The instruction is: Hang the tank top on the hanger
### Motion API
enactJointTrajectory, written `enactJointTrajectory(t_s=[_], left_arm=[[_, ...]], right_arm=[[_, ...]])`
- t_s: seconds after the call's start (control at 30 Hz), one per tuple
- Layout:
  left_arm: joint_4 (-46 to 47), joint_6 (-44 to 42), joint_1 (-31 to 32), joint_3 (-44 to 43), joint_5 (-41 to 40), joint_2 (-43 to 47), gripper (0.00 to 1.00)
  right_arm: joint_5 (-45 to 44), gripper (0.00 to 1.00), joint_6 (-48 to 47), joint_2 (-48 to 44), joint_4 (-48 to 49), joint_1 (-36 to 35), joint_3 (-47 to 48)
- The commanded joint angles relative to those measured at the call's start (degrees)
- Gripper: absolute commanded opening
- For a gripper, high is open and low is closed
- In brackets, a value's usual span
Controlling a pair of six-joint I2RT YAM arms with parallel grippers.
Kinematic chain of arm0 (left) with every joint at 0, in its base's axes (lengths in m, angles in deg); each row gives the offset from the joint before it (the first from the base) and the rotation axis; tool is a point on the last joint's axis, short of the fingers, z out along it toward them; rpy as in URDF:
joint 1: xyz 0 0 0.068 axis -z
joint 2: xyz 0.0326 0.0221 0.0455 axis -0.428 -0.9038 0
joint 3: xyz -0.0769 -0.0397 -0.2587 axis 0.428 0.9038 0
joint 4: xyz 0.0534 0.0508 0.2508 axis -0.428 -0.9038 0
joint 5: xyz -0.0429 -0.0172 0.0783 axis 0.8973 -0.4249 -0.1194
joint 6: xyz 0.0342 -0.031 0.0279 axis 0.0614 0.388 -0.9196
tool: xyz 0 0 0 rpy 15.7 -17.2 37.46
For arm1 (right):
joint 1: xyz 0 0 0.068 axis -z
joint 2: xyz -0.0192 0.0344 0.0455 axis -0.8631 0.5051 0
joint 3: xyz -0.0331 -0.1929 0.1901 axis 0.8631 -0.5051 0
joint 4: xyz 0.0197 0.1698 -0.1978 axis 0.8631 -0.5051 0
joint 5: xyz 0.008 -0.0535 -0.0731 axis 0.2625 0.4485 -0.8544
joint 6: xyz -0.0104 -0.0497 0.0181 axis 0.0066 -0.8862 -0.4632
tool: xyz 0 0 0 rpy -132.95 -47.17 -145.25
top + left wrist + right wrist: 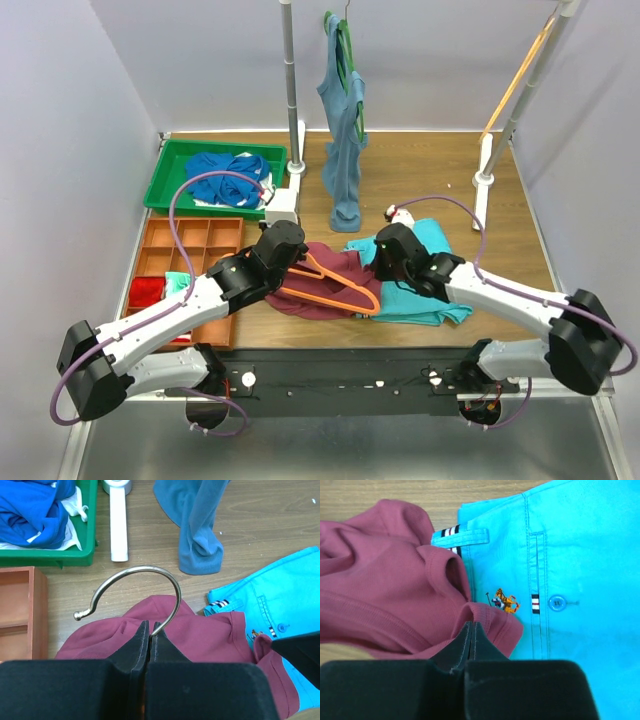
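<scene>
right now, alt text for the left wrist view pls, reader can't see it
The left gripper is shut on the metal hook of the hanger, above the maroon tank top crumpled on the wooden table. A turquoise garment lies to the right; a grey-blue top and a green bin are beyond.

On the wooden counter (420, 170), a green plastic tray (165, 185) at the far left holds crumpled blue garments (228, 177). An orange compartmented box (190, 245) sits just nearer. A grey-blue tank top (343, 150) hangs from a green hanger (345, 60). A turquoise folded garment (418, 303) lies right of centre.
</scene>
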Motion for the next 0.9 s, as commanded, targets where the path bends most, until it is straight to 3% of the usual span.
enactJointTrajectory(t_s=[0.0, 0.4, 0.87], left_arm=[[0.8, 2.8, 0.3, -0.2, -4.4, 0.7, 0.00], [-1.4, 7.5, 0.3, -2.4, -10.2, -2.7, 0.00], [0.8, 8.8, -0.7, -3.1, -11.4, -6.8, 0.00]], right_arm=[[1.2, 0.01, 1.3, -5.4, -1.6, 0.0, -2.1], [3.2, 0.01, 5.4, -18.3, -3.0, 0.1, -10.7], [3.5, 0.01, 7.4, -24.9, -5.9, 0.0, -13.6]])
